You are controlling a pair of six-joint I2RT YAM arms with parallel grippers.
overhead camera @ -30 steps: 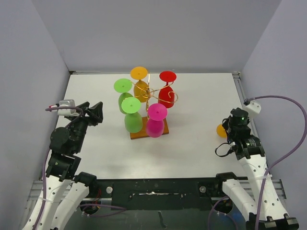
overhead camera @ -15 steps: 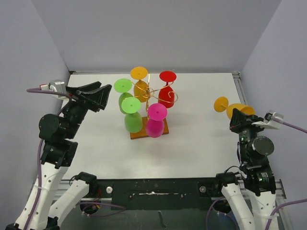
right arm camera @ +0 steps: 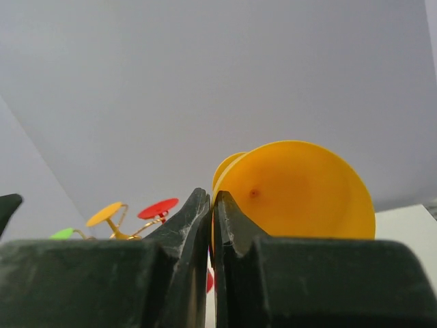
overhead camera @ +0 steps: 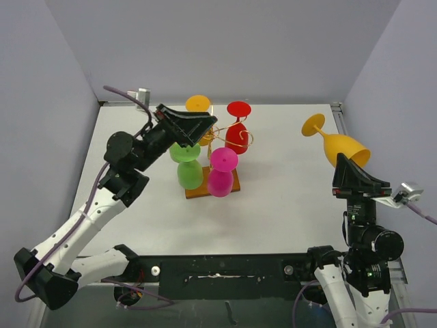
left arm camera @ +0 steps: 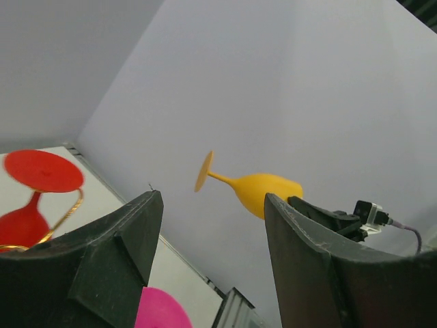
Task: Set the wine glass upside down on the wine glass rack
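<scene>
The orange wine glass (overhead camera: 345, 149) hangs in the air at the far right, tilted, its foot pointing up and to the left. My right gripper (overhead camera: 345, 164) is shut on the bowl's rim, and the right wrist view shows the rim pinched between its fingers (right arm camera: 212, 198) with the bowl (right arm camera: 300, 198) beside them. The wine glass rack (overhead camera: 198, 193) stands mid-table. My left gripper (overhead camera: 205, 123) hovers open over the rack's left side, holding nothing. In the left wrist view the glass (left arm camera: 263, 188) shows far off between those open fingers (left arm camera: 212, 198).
Upside down on the rack hang an orange glass (overhead camera: 199, 104), a red one (overhead camera: 238, 109), a pink one (overhead camera: 223, 158) and two green ones (overhead camera: 186, 164). My left gripper covers part of the rack's left side. Grey walls enclose the white table (overhead camera: 287, 198).
My right arm has raised the orange glass from table height to high at the right. My left arm has risen and swung right, over the rack's left side, and stays open.
</scene>
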